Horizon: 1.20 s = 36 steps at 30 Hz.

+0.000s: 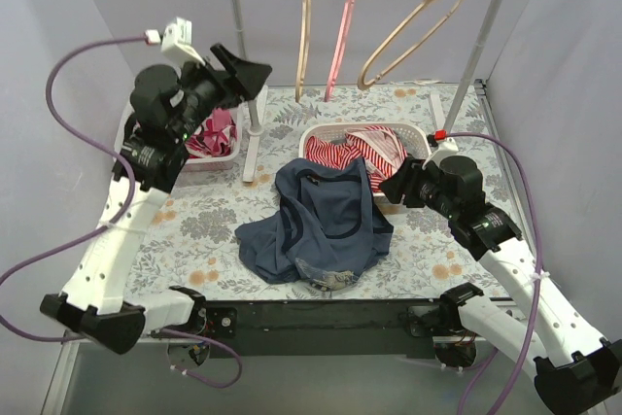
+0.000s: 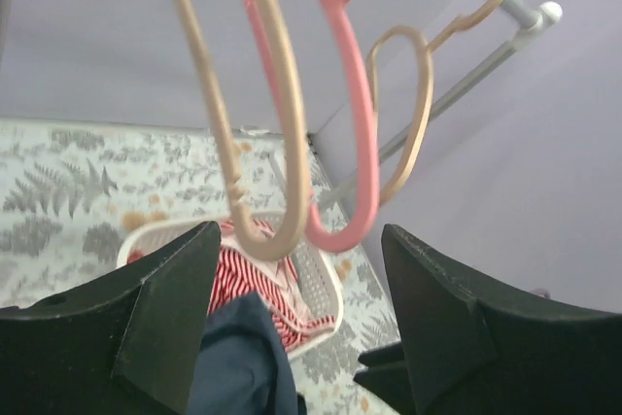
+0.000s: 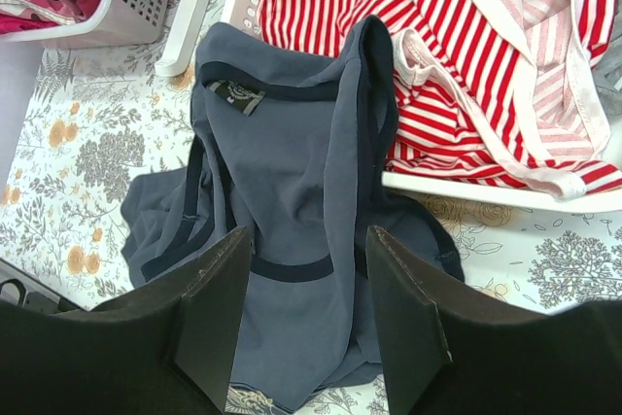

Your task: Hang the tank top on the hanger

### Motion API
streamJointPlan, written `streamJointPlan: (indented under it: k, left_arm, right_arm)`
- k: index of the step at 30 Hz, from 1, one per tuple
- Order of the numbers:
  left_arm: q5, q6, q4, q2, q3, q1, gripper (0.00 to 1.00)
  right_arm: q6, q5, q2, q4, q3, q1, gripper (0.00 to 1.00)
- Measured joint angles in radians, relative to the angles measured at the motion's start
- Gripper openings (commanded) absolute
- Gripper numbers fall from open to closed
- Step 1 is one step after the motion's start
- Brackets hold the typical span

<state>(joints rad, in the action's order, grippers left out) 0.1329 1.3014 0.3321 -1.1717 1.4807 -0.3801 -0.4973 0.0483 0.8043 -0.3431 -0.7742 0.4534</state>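
The navy tank top [image 1: 316, 225] lies crumpled on the floral table, one strap draped over the rim of the middle basket. It lies in the middle of the right wrist view [image 3: 282, 201]. Two tan hangers hang on the rail: one edge-on at left [image 1: 302, 36], one tilted at right [image 1: 413, 31]. In the left wrist view the near tan hanger [image 2: 262, 143] hangs just ahead of my jaws. My left gripper [image 1: 243, 73] is open, raised near the rail's left post, empty. My right gripper [image 1: 394, 187] is open, low beside the tank top's right edge, empty.
A pink hanger [image 1: 342, 31] hangs between the tan ones. A white basket [image 1: 420, 138] holds the red-and-white striped garment [image 1: 355, 151]. Another basket [image 1: 229, 150] at left holds pink-and-red clothes. The rail's posts [image 1: 243, 65] and white foot stand at the back.
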Motion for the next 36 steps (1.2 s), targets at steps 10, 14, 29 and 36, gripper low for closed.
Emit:
streamJointPlan:
  k: [10, 14, 29, 36]
  left_arm:
    - [-0.082, -0.173, 0.113, -0.475, 0.626, -0.051, 0.66]
    - [-0.186, -0.251, 0.190, -0.613, 0.764, -0.117, 0.66]
    - [-0.554, -0.428, 0.243, -0.671, 0.792, -0.259, 0.43]
    - [-0.601, -0.468, 0.243, -0.671, 0.787, -0.265, 0.43]
  right_arm:
    - [0.000, 0.008, -0.020, -0.026, 0.002, 0.000, 0.59]
    - [0.000, 0.009, -0.028, -0.032, 0.002, 0.000, 0.59]
    - [0.000, 0.034, -0.035, -0.059, 0.002, 0.000, 0.58]
    - [0.000, 0.034, -0.035, -0.059, 0.002, 0.000, 0.58]
